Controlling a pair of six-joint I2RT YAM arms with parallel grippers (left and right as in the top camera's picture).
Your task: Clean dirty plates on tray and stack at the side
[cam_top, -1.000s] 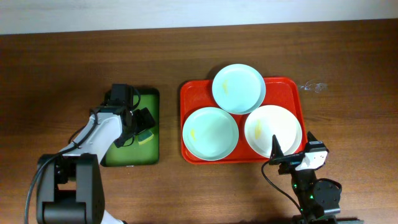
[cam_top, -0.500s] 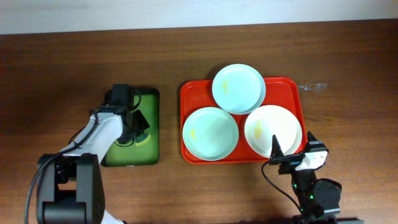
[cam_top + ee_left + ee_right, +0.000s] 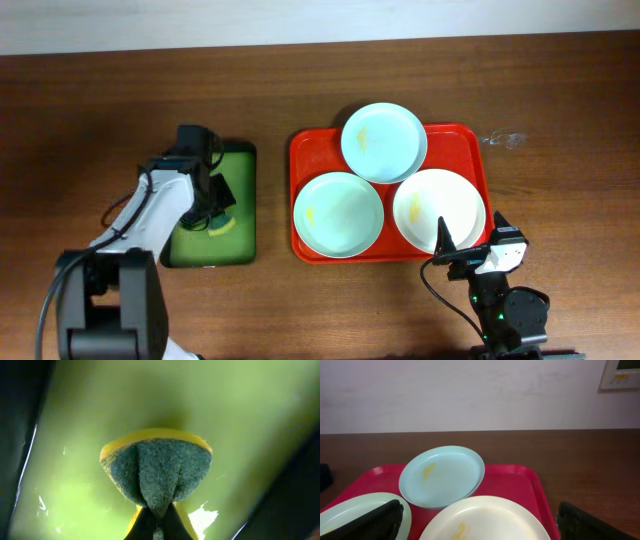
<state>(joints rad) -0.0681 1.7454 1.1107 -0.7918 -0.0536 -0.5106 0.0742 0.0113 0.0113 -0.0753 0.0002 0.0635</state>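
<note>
Surface: wooden table point(image 3: 90, 110) stretching dark brown under both arms, meeting a pale wall point(image 3: 470, 390) at the far edge.
Left arm: leaning over the green tray point(image 3: 241, 170), left gripper point(image 3: 217, 198) pointing down, jaws pinching the sponge point(image 3: 156, 474).
Sponge: bulging yellow with a grey-green scouring face, folding inward where squeezed, hanging close to the glossy green floor, contact with it not showing clearly.
Middle: red tray point(image 3: 303, 150) lying just right of the green one, apart from it, carrying all three plates.
Near left: left mint plate point(image 3: 338, 214) sitting flat, showing a yellow smear.
Far: far mint plate point(image 3: 384, 142) meeting both others' rims, overhanging the red rim, showing a yellowish streak.
Near right: cream plate point(image 3: 438, 207) lying flat, carrying a small yellow mark.
Right arm: right gripper point(image 3: 480, 527) sitting at the table's near edge by the red tray's corner, facing the plates, jaws standing spread wide, holding nothing.
</note>
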